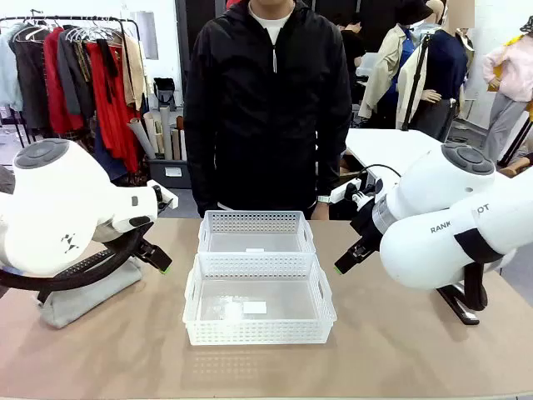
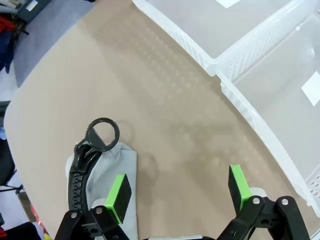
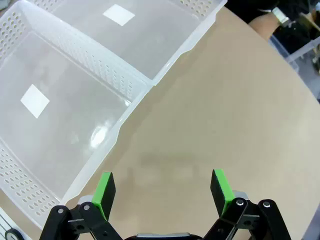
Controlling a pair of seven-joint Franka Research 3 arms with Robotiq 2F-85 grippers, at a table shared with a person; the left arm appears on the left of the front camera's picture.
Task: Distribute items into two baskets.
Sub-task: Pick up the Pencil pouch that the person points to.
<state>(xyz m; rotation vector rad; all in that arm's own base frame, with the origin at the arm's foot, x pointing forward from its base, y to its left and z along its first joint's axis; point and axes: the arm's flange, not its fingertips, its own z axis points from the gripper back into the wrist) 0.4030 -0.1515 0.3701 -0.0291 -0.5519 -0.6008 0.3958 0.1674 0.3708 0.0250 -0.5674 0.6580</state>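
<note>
Two white perforated baskets sit mid-table, one (image 1: 254, 222) farther and one (image 1: 258, 333) nearer; both hold nothing. The flat grey pouch (image 1: 83, 302) lies at the left under my left arm. In the left wrist view its black zipper and ring pull (image 2: 102, 132) sit just beyond the open left gripper (image 2: 177, 192), whose left pad hangs over the pouch (image 2: 122, 165). My left gripper (image 1: 160, 260) hovers left of the baskets. At the right, the small black stapler (image 1: 456, 304) lies beneath my right arm. My right gripper (image 1: 346, 262) hangs open over bare table, right of the baskets.
A person in a black jacket (image 1: 266, 108) stands at the far edge behind the baskets, a wrist with a watch (image 3: 277, 15) near the table. From the right wrist view the basket rim (image 3: 107, 147) lies left of the open right gripper (image 3: 162, 192). Bare tabletop surrounds the baskets.
</note>
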